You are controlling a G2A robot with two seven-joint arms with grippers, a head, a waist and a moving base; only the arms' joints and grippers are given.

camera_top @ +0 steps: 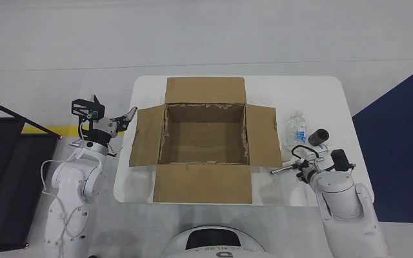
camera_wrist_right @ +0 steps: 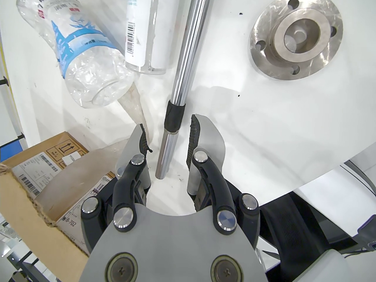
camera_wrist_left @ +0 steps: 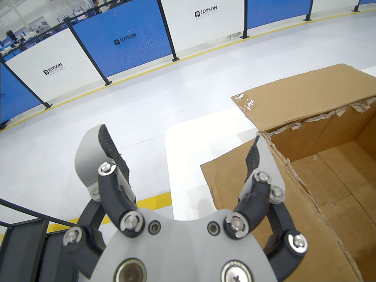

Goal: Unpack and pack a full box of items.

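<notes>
The open cardboard box [camera_top: 203,138] stands in the middle of the white table [camera_top: 310,90], its inside bare, also visible in the left wrist view [camera_wrist_left: 323,162]. A chrome rod [camera_wrist_right: 188,39] with a black band lies on the table to the right of the box [camera_top: 279,171]. My right gripper [camera_wrist_right: 169,132] is open, one finger on each side of the rod's near end without touching it; from above it sits by the box's right flap [camera_top: 297,169]. My left gripper [camera_wrist_left: 179,136] is open and holds nothing, hovering at the box's left flap [camera_top: 127,118].
Right of the box lie a clear plastic bottle [camera_wrist_right: 76,48] [camera_top: 295,129], a white tube [camera_wrist_right: 147,21], a dark cylinder [camera_top: 318,137] and a steel flange [camera_wrist_right: 296,35]. A labelled box flap [camera_wrist_right: 44,177] is beside my right gripper. A dark rack [camera_top: 19,168] stands left of the table.
</notes>
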